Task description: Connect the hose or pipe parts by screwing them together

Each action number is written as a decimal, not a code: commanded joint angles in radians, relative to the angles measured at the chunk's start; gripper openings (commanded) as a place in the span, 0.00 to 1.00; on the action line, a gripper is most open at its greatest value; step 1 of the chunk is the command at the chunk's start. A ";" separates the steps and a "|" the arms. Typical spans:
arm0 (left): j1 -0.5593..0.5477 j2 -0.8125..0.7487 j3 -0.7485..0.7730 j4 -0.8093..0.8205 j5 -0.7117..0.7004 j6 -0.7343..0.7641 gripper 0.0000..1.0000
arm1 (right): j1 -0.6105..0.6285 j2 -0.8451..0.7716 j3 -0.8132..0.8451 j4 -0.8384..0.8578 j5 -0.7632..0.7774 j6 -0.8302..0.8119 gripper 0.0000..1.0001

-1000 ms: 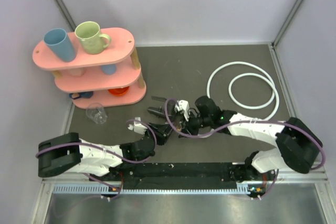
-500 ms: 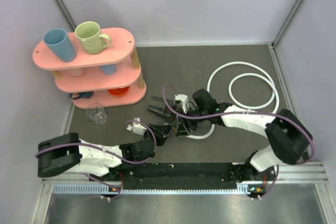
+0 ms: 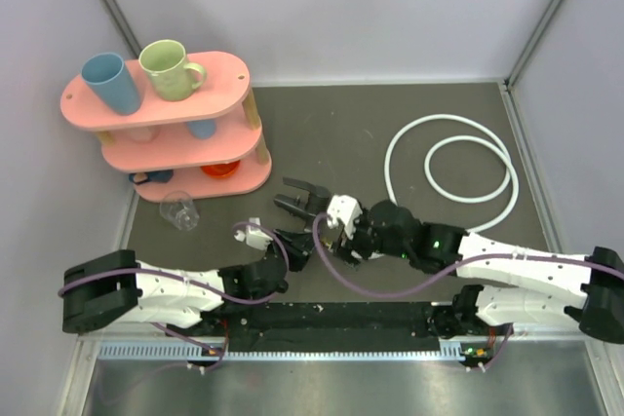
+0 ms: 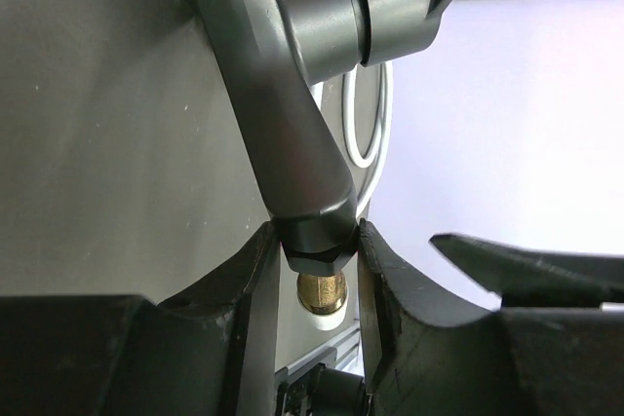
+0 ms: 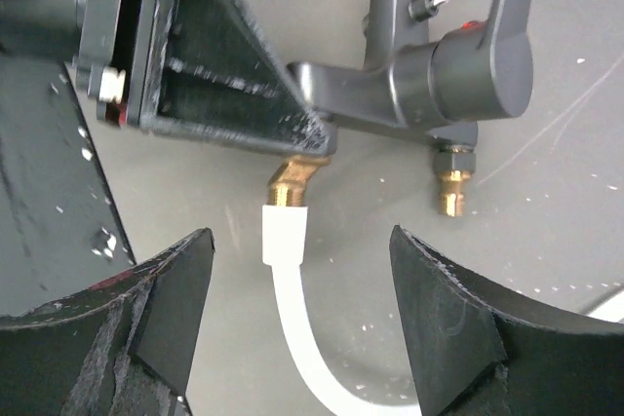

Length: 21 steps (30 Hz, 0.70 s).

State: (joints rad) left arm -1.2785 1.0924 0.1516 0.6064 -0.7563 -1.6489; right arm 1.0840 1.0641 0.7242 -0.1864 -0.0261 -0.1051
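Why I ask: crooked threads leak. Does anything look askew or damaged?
In the right wrist view the brass nut leans off the line of the hose where it enters the fitting; the left gripper hides the joint itself. No damage or spill shows.

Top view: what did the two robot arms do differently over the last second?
The right tool opened, apparently letting go of the brass end of the thin white hose at the dark grey Y-shaped tap fitting, and its elbow swung out rightward. The left tool stayed clamped on the fitting.
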 commanded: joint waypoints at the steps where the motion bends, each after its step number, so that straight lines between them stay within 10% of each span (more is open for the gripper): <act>1: -0.007 -0.020 0.054 0.009 -0.017 0.037 0.00 | 0.153 -0.027 -0.057 0.019 0.333 -0.119 0.73; 9: -0.007 -0.017 0.066 0.006 -0.015 0.034 0.00 | 0.306 0.111 -0.078 0.154 0.661 -0.186 0.70; 21: -0.007 -0.029 0.055 0.004 -0.006 0.020 0.00 | 0.323 0.252 -0.063 0.261 0.664 -0.147 0.54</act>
State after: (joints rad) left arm -1.2793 1.0897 0.1738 0.5671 -0.7559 -1.6466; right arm 1.3933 1.2922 0.6476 0.0010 0.5941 -0.2768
